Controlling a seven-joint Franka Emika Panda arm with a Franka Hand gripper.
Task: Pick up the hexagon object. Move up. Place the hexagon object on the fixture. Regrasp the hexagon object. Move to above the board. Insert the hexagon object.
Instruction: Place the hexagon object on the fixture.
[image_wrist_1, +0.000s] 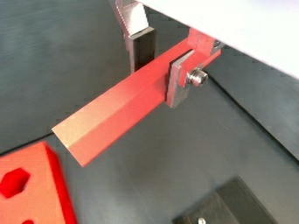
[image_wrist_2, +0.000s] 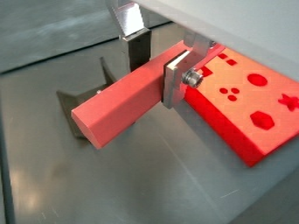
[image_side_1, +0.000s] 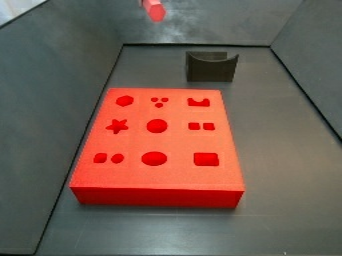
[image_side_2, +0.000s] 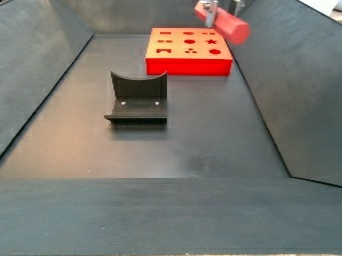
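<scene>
Gripping hexagon object (image_wrist_2: 117, 107), gripper (image_wrist_2: 158, 70) fingers (image_wrist_2: 176, 77), board (image_side_1: 158, 140) below

- You had no readable text, label, brand, number or sign anywhere in these views.
- The board (image_side_1: 158, 190) carried only shaped cut-outs, no writing.
- The gripper (image_wrist_2: 156, 58), up above the floor, the hexagon object (image_wrist_2: 117, 107) and the fixture (image_side_2: 136, 100) were unmarked.
</scene>
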